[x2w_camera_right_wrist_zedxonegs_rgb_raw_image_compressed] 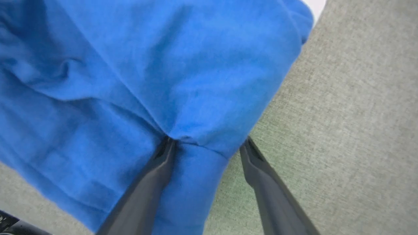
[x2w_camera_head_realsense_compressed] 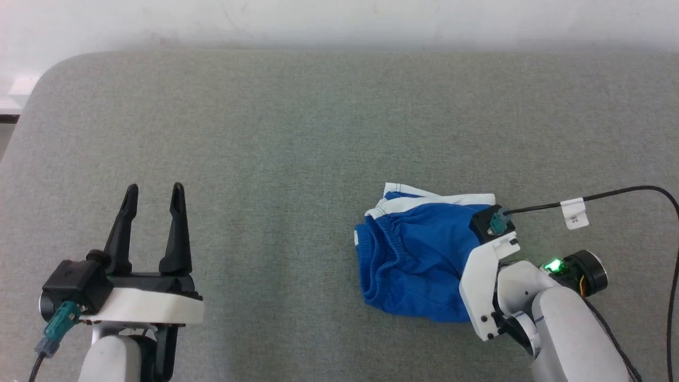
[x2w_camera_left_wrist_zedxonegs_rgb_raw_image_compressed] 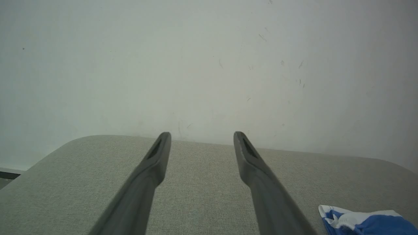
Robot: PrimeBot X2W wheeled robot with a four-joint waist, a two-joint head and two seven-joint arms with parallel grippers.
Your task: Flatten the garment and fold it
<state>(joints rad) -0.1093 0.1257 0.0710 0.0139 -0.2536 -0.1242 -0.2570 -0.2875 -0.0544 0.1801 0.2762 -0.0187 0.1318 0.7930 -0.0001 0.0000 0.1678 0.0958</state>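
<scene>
Head view, 8 o'clock: my left gripper point(x2w_camera_head_realsense_compressed: 154, 188), spread wide, nothing between the fingers, tips pointing to 12 o'clock over the grey table point(x2w_camera_head_realsense_compressed: 297, 132). Left wrist view agrees: wide gap, with the shorts point(x2w_camera_left_wrist_zedxonegs_rgb_raw_image_compressed: 365, 223) in the 5 o'clock corner.

Head view, 5 o'clock: my right arm point(x2w_camera_head_realsense_compressed: 562, 329), wrist tipped down onto the shorts point(x2w_camera_head_realsense_compressed: 414, 254), so its fingers are hidden here.

Right wrist view: right gripper point(x2w_camera_right_wrist_zedxonegs_rgb_raw_image_compressed: 208, 143) has its fingers point(x2w_camera_right_wrist_zedxonegs_rgb_raw_image_compressed: 143, 189) apart, not clamped. A blue fold of the shorts point(x2w_camera_right_wrist_zedxonegs_rgb_raw_image_compressed: 163, 65) lies between them. One tip is tucked at the fold, the other sits beside the cloth edge over the table.

The shorts lie crumpled at 4 o'clock on the table, well apart from the left gripper. The gathered waist faces 9 o'clock, with white trim along the 12 o'clock edge.

A black cable point(x2w_camera_head_realsense_compressed: 610, 195) with a white tag point(x2w_camera_head_realsense_compressed: 575, 212) runs toward 3 o'clock.

Far, 12 o'clock: white wall point(x2w_camera_head_realsense_compressed: 339, 21).
</scene>
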